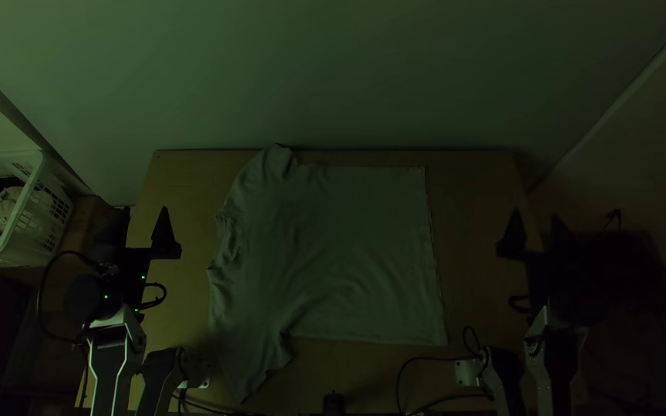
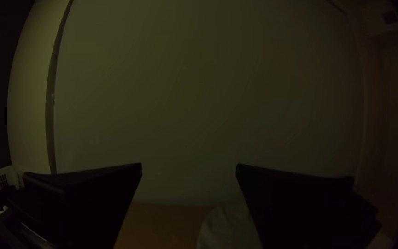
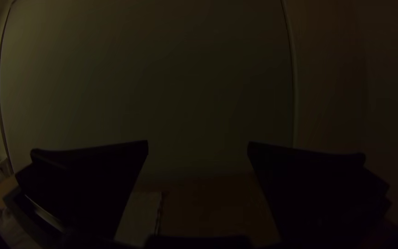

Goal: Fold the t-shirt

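— Pale wall [image 1: 348, 85] at the back, and a light wooden table [image 1: 479, 181] in front of it. Where's the shirt?

— The t-shirt [image 1: 348, 262] lies spread on the table, unfolded. Its rumpled collar side faces the robot's left, and its straight hem the right. 1 sleeve points towards the wall, the other towards the near edge.

— Any creases?

— Soft wrinkles across the body, more at the collar.

— And the left pincer [image 1: 145, 209]?

— Just beyond the collar side, apart from the cloth. Its 2 black fingers stand wide open with nothing between them.

— The right pincer [image 1: 536, 213]?

— Out past the hem, wide open too, also holding nothing.

— What's at far left?

— A white basket [image 1: 38, 171] beside the table, with dark and pale cloth in it.
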